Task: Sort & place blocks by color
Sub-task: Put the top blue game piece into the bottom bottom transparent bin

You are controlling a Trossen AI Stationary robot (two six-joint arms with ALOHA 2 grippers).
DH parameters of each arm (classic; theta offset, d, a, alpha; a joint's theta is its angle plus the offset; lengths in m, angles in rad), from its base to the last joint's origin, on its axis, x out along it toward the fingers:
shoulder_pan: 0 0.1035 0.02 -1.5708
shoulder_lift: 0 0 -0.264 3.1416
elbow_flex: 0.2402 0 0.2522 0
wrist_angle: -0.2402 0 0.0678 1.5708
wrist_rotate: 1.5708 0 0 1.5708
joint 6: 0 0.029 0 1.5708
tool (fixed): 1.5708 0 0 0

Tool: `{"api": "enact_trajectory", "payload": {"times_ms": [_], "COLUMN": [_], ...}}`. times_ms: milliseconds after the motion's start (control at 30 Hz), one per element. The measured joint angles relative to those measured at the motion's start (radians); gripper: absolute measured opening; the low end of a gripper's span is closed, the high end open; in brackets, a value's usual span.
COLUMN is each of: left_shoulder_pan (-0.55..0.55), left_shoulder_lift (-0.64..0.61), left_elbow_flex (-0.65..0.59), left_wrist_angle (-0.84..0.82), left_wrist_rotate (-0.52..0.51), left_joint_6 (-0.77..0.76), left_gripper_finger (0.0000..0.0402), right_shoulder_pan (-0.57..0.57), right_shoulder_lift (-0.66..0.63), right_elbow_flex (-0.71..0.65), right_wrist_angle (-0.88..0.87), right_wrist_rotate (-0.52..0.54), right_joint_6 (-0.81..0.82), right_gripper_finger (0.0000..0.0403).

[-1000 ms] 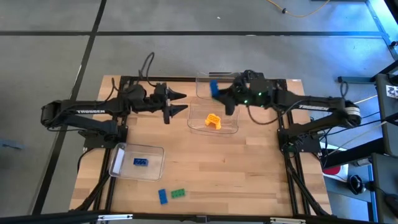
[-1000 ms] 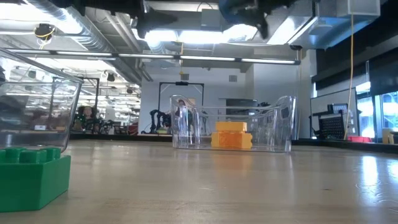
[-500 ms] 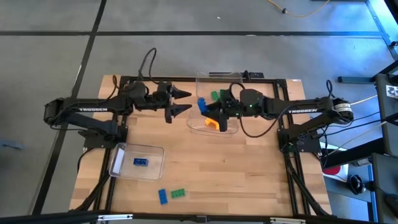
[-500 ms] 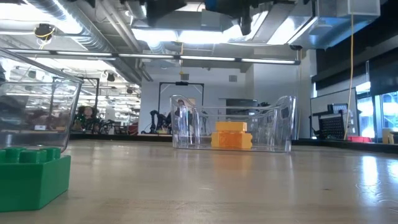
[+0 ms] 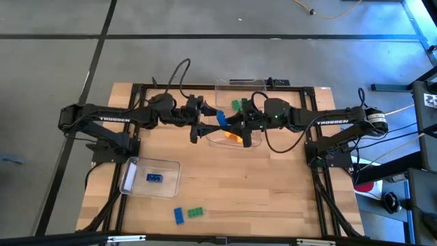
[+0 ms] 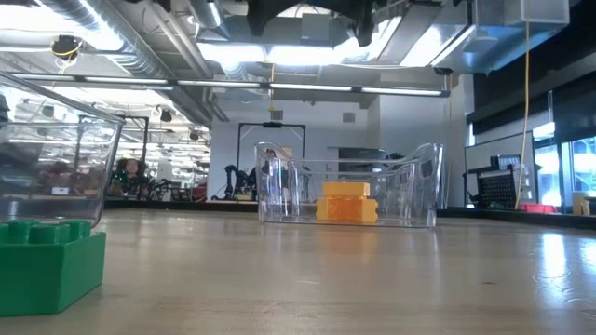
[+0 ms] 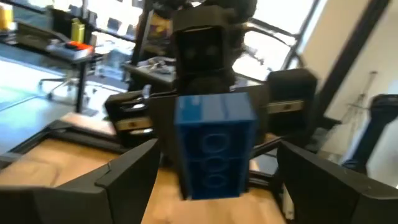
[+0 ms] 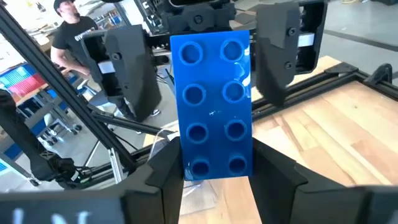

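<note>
Held block: blue brick (image 8: 214, 106), pinched at its lower end between the right gripper's (image 8: 214, 171) fingers, studs toward that wrist camera; raised over the far-left corner of the middle bin (image 5: 254, 141), well above the table (image 5: 273, 191).
Left gripper: (image 5: 203, 128) fingers spread wide either side of the brick's free end, not touching it as far as I could tell. Looked like a hand-over about to happen.
Other blocks: orange brick (image 6: 346, 202) in the middle bin; green brick (image 5: 236, 104) in the far bin (image 5: 225, 87); a blue one (image 5: 154, 178) in the near-left bin (image 5: 127, 179); one blue (image 5: 179, 216) and one green (image 5: 196, 212) loose near the front edge. Other bricks not seen.
Progress (judged): partway; blue bin lay on the left arm's side.
Risk 1: right gripper lets go before the left one grips, so the brick drops into the orange bin, the wrong colour.
Risk 2: left fingers close off-centre on the smooth sides, so the brick twists or squirts out.
Risk 3: the grippers were very close, so a small misalignment could knock fingers together.
</note>
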Motion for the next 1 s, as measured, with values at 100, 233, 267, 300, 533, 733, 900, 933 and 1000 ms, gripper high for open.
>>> {"api": "enact_trajectory", "payload": {"times_ms": [100,233,267,300,533,733,900,933,1000], "left_shoulder_pan": [-0.012,-0.027,-0.032,-0.036,-0.060,-0.069,-0.069,-0.069,-0.069], "left_shoulder_lift": [0.000,0.000,0.000,0.000,0.000,0.000,0.000,0.000,0.000], "left_elbow_flex": [0.001,0.001,0.001,0.001,0.001,0.001,0.001,0.001,0.001], "left_wrist_angle": [0.007,0.025,0.038,0.050,0.051,0.046,0.042,0.035,0.023], "left_wrist_rotate": [0.007,-0.013,-0.017,-0.027,-0.114,-0.114,-0.114,-0.115,-0.115], "left_joint_6": [-0.001,-0.009,-0.009,-0.009,-0.002,-0.001,-0.033,-0.035,-0.042], "left_gripper_finger": [0.0314,0.0314,0.0314,0.0314,0.0314,0.0313,0.0281,0.0267,0.0233], "right_shoulder_pan": [0.004,0.010,0.013,0.016,0.031,0.031,0.031,0.031,0.031], "right_shoulder_lift": [0.000,0.000,0.000,0.000,0.034,0.050,0.049,0.049,0.049], "right_elbow_flex": [0.000,0.000,0.000,0.000,-0.001,-0.001,-0.001,-0.001,-0.001], "right_wrist_angle": [-0.006,-0.005,-0.006,-0.006,0.066,0.100,0.105,0.107,0.102], "right_wrist_rotate": [0.000,-0.002,-0.003,-0.007,-0.008,-0.002,0.001,0.001,0.001], "right_joint_6": [-0.002,-0.004,-0.004,-0.004,0.000,0.001,0.001,0.001,0.003], "right_gripper_finger": [0.0147,0.0147,0.0147,0.0147,0.0147,0.0147,0.0147,0.0147,0.0147]}}
